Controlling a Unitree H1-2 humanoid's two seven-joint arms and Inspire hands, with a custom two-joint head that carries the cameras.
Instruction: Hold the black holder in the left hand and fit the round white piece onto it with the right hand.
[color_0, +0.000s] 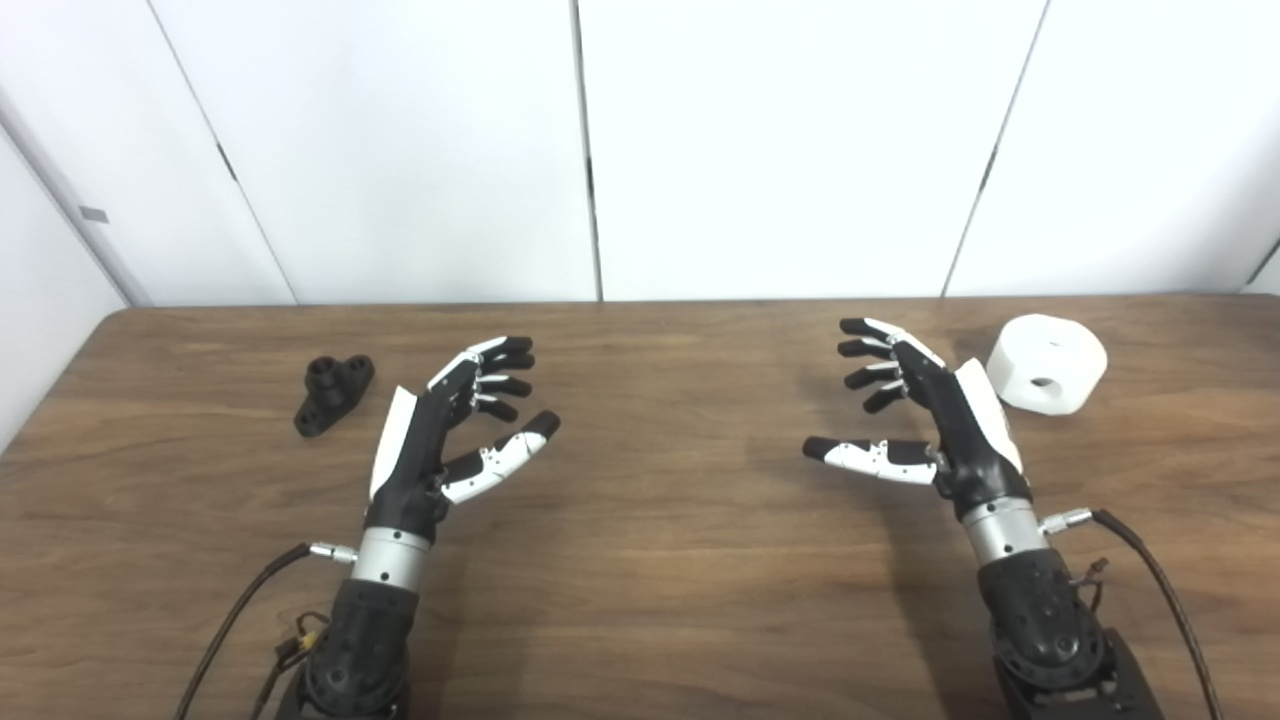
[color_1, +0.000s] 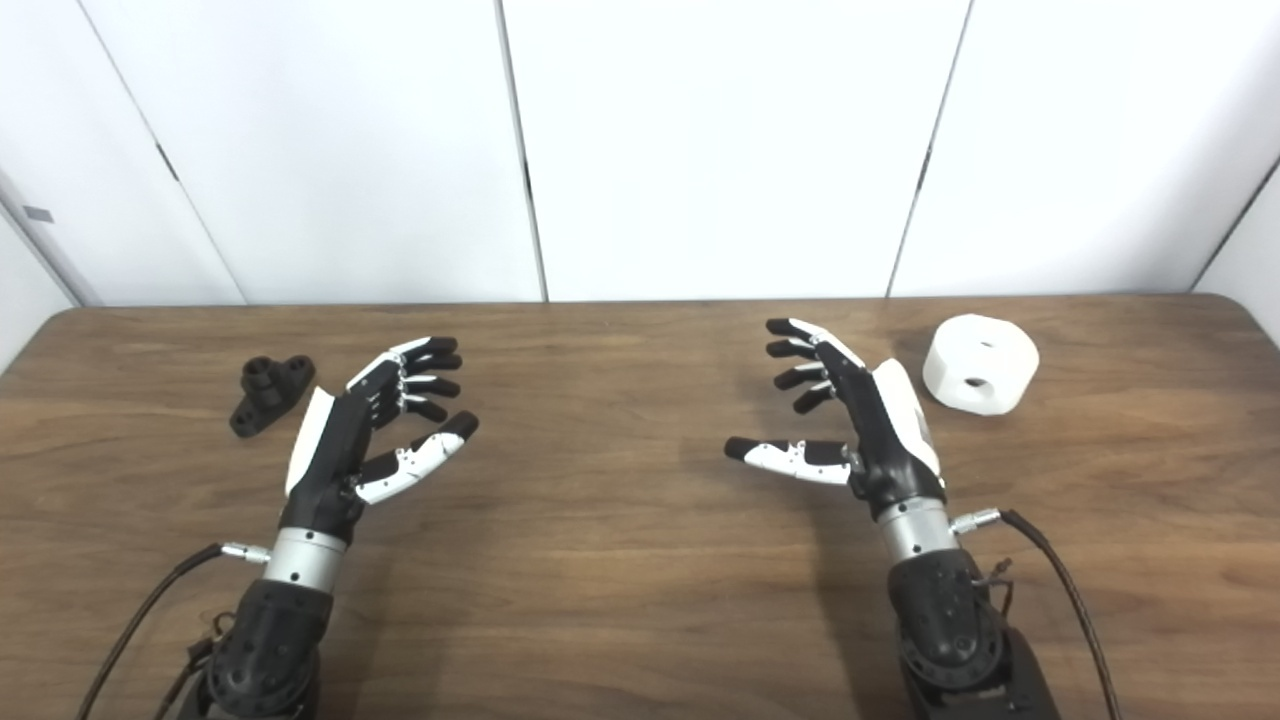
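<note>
Left hand (color_0: 430, 440) over the table (color_0: 640, 560), fingers spread wide, holding nothing. Black holder (color_0: 333, 394) lies on the wood just beyond its outer side, not touching. Right hand (color_0: 940, 420) likewise spread and empty, thumb pointing inward. Round white piece (color_0: 1047, 363) sits on the table near its far outer side, side hole facing the camera.

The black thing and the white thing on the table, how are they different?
The black holder is dark and knobbly, with short posts sticking up; the round white piece is a smooth, chunky drum with holes in it. The holder looks smaller than the white piece. The holder lies just beyond the left hand, the white piece just beyond the right hand. Both rest on the wooden table, untouched, and both hands are open.
</note>
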